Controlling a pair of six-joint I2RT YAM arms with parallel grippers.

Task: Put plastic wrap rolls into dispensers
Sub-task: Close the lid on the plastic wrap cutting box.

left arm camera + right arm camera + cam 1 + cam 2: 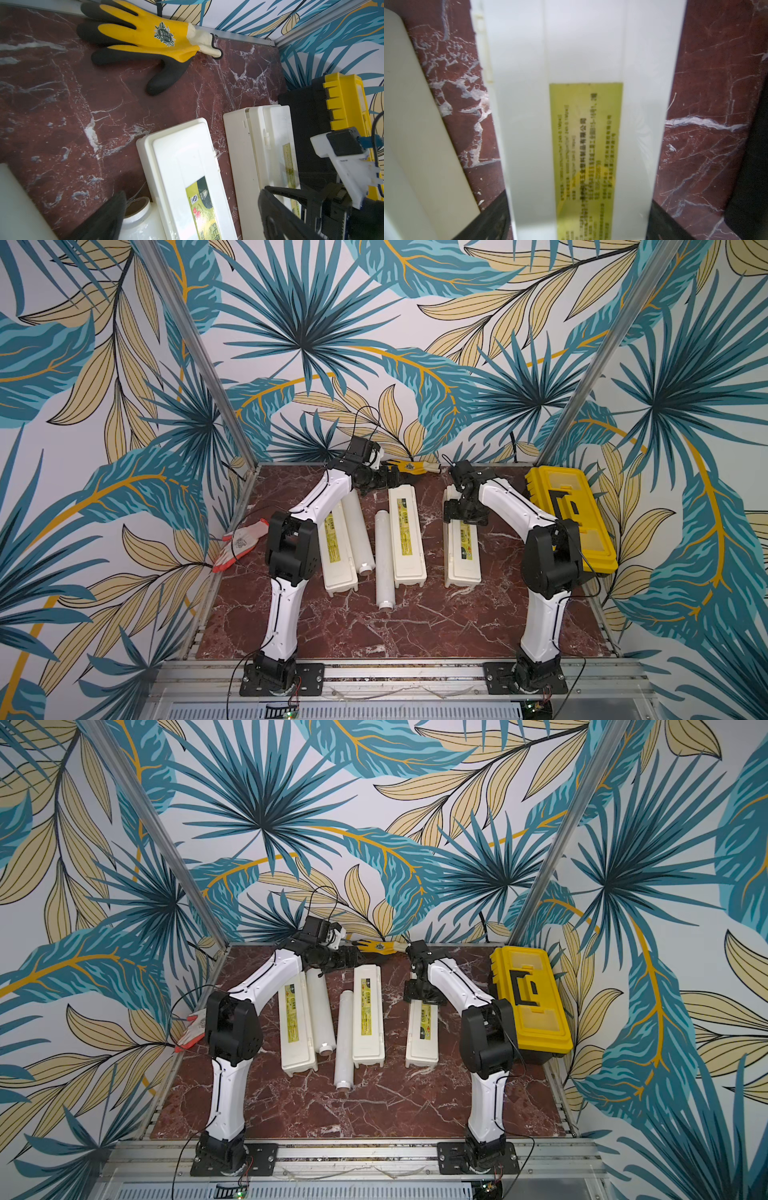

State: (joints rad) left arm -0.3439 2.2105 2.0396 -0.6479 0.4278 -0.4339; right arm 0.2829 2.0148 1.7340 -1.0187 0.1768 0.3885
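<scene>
Marble table [374,635] | left tool [390,479] splayed, outstretched | right tool [464,513] astride dispenser [463,562]

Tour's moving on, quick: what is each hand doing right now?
Left hand: open, holding nothing.
Right hand: straddling the rightmost dispenser; grip cannot be told.

both top views overlook the whole table [374,635]; wrist views sit near dispensers [519,104].

Yellow toolbox [569,518], yellow glove [145,39] and red-white glove [241,541] line the table's [374,630] edges.
</scene>
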